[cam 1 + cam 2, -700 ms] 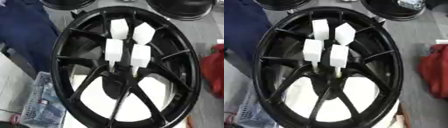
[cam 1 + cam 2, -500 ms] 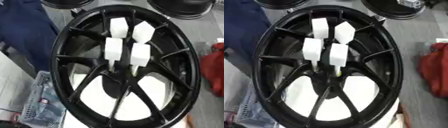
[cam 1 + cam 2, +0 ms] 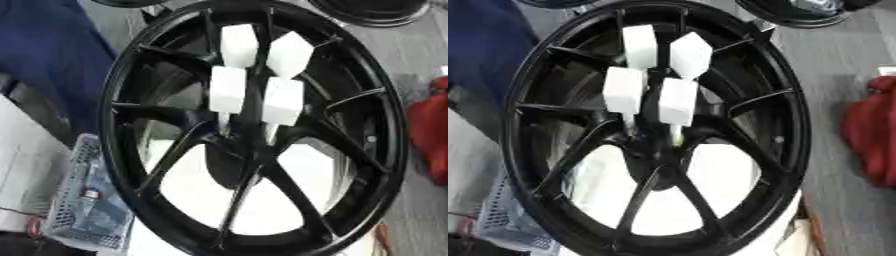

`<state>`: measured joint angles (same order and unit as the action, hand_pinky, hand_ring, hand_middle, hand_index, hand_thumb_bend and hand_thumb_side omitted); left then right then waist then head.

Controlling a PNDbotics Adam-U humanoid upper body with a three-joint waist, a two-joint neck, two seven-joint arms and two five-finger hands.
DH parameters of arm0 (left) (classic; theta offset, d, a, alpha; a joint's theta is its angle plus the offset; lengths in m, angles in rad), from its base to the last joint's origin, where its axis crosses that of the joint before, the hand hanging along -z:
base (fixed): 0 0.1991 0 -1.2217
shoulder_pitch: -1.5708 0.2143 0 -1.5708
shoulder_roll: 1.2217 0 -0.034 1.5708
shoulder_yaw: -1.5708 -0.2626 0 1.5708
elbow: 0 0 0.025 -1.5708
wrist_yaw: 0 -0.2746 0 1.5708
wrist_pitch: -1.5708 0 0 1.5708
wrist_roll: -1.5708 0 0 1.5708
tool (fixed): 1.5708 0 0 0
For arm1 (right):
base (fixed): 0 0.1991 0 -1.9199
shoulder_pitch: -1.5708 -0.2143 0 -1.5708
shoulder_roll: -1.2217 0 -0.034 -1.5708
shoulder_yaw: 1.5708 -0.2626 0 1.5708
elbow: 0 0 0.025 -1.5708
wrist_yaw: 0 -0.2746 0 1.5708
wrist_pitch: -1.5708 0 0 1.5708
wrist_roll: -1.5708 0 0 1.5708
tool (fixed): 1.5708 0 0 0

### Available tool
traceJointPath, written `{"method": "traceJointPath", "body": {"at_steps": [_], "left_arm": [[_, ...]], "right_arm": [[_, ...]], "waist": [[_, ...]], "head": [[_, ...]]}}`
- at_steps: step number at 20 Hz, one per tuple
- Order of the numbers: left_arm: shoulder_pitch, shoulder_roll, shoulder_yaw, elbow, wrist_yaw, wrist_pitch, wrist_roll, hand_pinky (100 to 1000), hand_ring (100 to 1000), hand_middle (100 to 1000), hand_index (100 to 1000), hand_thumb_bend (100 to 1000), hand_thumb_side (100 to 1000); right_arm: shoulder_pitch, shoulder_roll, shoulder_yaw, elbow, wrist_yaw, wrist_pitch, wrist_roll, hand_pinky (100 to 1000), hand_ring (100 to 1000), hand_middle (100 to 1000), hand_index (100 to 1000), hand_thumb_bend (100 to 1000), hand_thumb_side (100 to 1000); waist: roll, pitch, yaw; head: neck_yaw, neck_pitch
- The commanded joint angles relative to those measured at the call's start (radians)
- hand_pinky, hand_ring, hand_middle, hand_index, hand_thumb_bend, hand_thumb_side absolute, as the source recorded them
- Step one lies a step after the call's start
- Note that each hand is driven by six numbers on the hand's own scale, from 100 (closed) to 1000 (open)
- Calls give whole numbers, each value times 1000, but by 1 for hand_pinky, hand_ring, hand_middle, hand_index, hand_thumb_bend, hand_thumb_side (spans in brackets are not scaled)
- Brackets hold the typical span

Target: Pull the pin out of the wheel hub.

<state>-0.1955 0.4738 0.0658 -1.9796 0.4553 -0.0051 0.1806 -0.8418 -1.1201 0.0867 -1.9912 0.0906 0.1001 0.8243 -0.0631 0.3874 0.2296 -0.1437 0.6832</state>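
While no hand shows | wheel hub (image 3: 254, 150) w/ white blocks (image 3: 229, 90) | basket (image 3: 83, 200) left, red cloth (image 3: 430, 135) right

A black spoked wheel hub (image 3: 553, 165) fills the view, lying over a white surface (image 3: 658, 210). Four white blocks (image 3: 677, 101) stand clustered above its centre, the lower two on thin pale pins (image 3: 675, 134). A red cloth (image 3: 872, 135) lies to the right.
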Motion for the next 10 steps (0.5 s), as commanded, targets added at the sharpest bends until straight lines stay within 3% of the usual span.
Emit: {"method": "traceJointPath", "body": {"at_steps": [1,10], "left_arm": [[-8,9,8,-20,-4,0,-3,820,703,754,888,267,863],[-11,6,5,-20,-3,5,-7,821,702,753,888,267,865]], "right_arm": [[-25,-19,10,-9,34,-31,16,876,855,808,828,100,354],[-66,4,104,-9,91,-77,61,881,879,829,847,100,315]], "waist": [[2,-17,3],[-6,-13,15]], "head": [[-5,-6],[-21,-23]]}}
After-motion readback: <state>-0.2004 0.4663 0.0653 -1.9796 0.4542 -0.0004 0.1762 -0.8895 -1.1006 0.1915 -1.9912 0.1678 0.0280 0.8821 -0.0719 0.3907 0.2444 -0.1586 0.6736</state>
